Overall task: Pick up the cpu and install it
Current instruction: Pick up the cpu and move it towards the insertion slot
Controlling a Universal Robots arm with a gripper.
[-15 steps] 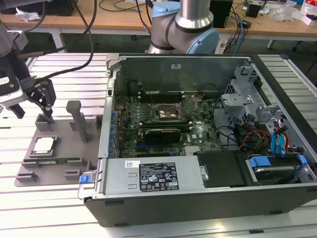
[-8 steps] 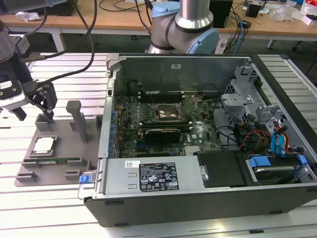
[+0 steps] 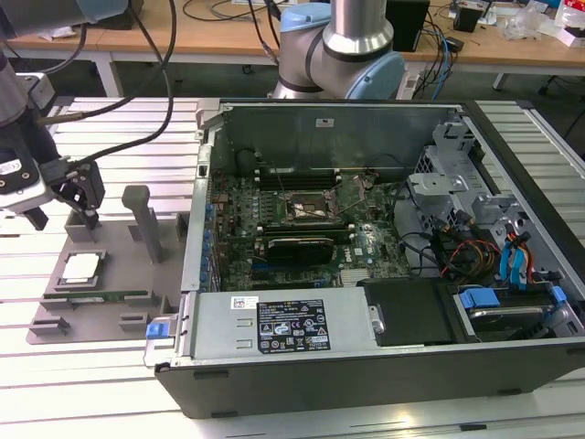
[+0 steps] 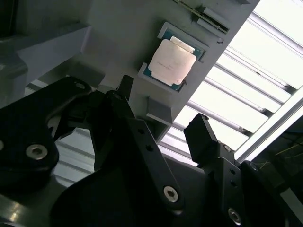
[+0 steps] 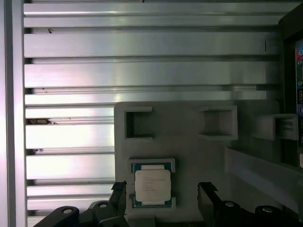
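The cpu [image 3: 80, 267] is a small square chip with a silvery top, lying flat in a recess of the grey fixture plate [image 3: 119, 265] at the exterior view's left, outside the computer case. My gripper [image 3: 64, 218] hangs just above and behind it, open and holding nothing. In both wrist views the cpu [image 4: 171, 61] [image 5: 152, 186] lies between and beyond the two black fingers [image 4: 201, 135] [image 5: 118, 194], which stand apart without touching it. The black socket frame [image 3: 306, 210] sits on the motherboard inside the open case.
A grey upright post [image 3: 146, 219] rises from the fixture plate beside the cpu's recess. A thin green memory stick [image 3: 96, 295] lies in a slot nearer the front. The open computer case [image 3: 366, 357] stands to the right, on a ribbed aluminium table [image 5: 142, 71].
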